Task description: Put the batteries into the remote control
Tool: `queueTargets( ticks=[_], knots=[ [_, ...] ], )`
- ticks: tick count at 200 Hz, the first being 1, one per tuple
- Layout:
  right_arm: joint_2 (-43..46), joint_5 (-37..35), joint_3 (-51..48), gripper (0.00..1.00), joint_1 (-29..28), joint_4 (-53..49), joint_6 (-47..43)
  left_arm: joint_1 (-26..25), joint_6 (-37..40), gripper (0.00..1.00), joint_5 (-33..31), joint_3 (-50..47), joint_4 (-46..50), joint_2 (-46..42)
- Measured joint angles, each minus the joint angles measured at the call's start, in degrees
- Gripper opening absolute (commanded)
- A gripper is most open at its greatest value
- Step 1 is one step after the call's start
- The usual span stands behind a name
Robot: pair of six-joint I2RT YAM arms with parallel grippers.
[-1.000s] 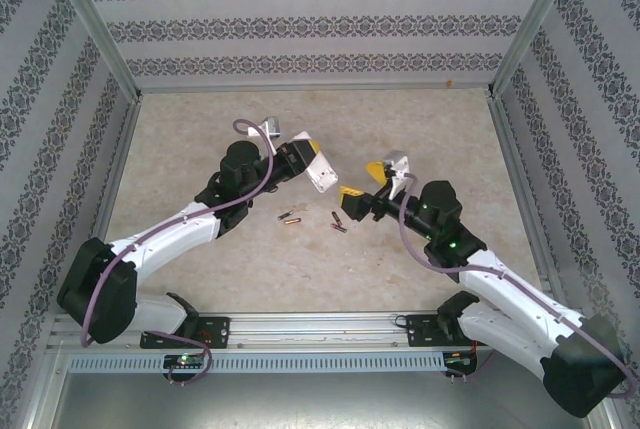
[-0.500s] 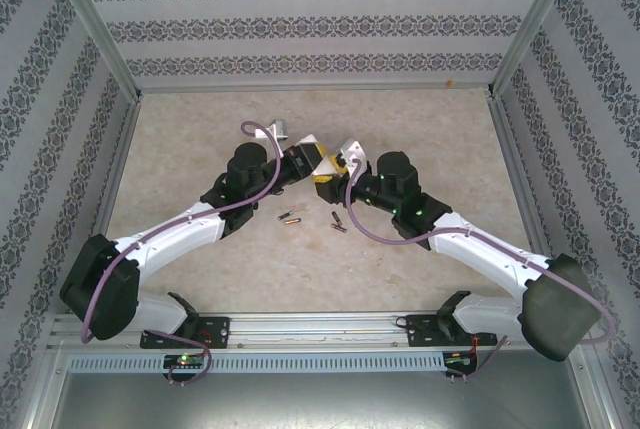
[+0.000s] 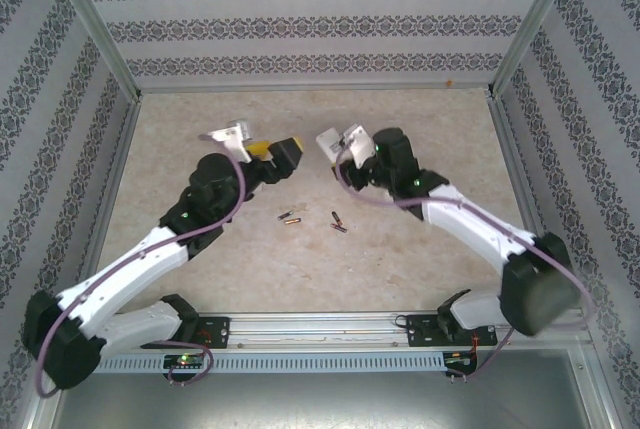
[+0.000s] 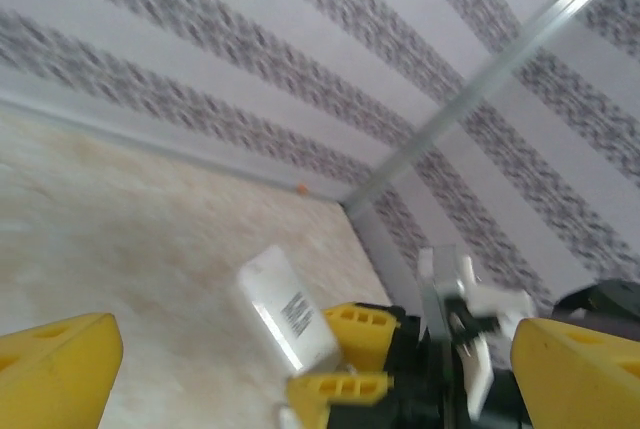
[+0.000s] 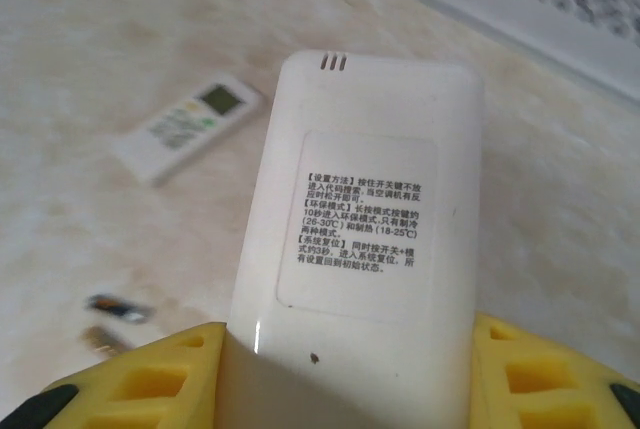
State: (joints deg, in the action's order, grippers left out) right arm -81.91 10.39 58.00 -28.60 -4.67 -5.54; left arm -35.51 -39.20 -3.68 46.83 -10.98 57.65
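Four batteries loose on table; remote clamped in R gripper

Near edge: both arm bases sit on metal rail (image 3: 320,327). Table (image 3: 300,269) is beige, marbled. Bare strip btw rail and batteries.

Mid-table: left battery (image 3: 290,216) pair and right battery (image 3: 338,221) pair lie flat, apart from each other, touching nothing. All slim, dark body w/ coppery part. In R wrist view two are small and blurred at lower left, no further detail.

Just beyond: R gripper (image 3: 340,145) pinches held remote (image 3: 326,141) by one end, yellow fingers (image 5: 540,379) pressed on both long sides. Remote white, rounded corners, back side toward R wrist cam. Back shows three small slots near far end, a recessed panel w/ printed label text, and a dark speck near gripped end. Appears raised off table, free end toward L gripper. Batt. compartment open or closed: can't tell.

L gripper (image 3: 283,156) sits near remote's free end w/ a gap, no contact. Its fingers (image 4: 55,364) are spread wide, nothing btw them.

R wrist view: second remote (image 5: 185,124), white, display and buttons up, flat on table beyond the batteries.

Far: table behind both grippers is bare up to back wall (image 3: 320,24), which is patterned. Metal corner posts (image 3: 95,24) stand at the back corners. L and R table margins open.
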Motion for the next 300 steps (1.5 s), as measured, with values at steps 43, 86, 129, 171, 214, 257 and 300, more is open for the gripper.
queueTargets(
  ticks=[43, 86, 129, 171, 214, 257, 300],
  knots=[
    [-14.99, -2.47, 11.34, 0.32, 1.77, -7.02, 7.04, 0.04, 4.74, 1.00, -5.79, -2.82, 7.87, -4.02],
    [-24.33, -2.62, 16.41, 0.31, -0.87, -15.91, -12.55, 0.33, 9.27, 1.00, -3.15, -7.96, 9.90, -6.40],
    [-33.05, -1.84, 28.22, 0.30, -1.49, -28.92, -36.17, 0.33, 11.17, 1.00, -0.13, -11.08, 6.93, -7.63],
    [-38.93, -0.26, 34.42, 0.39, -2.25, -33.64, -48.54, 0.33, 11.80, 1.00, 0.98, -12.85, 4.96, -7.61],
    [-40.11, -0.28, 34.95, 0.61, -3.54, -32.74, -54.01, 0.37, 11.85, 1.00, 1.05, -13.53, 4.98, -7.61],
    [-36.87, 1.55, 29.18, 0.68, -3.26, -27.87, -51.67, 0.37, 11.85, 1.00, 0.87, -14.23, 4.72, -7.37],
    [-17.90, 6.03, 12.76, 0.71, -2.25, -14.84, -33.68, 0.37, 13.70, 1.00, 1.11, -14.32, 4.07, -3.21]
  ],
)
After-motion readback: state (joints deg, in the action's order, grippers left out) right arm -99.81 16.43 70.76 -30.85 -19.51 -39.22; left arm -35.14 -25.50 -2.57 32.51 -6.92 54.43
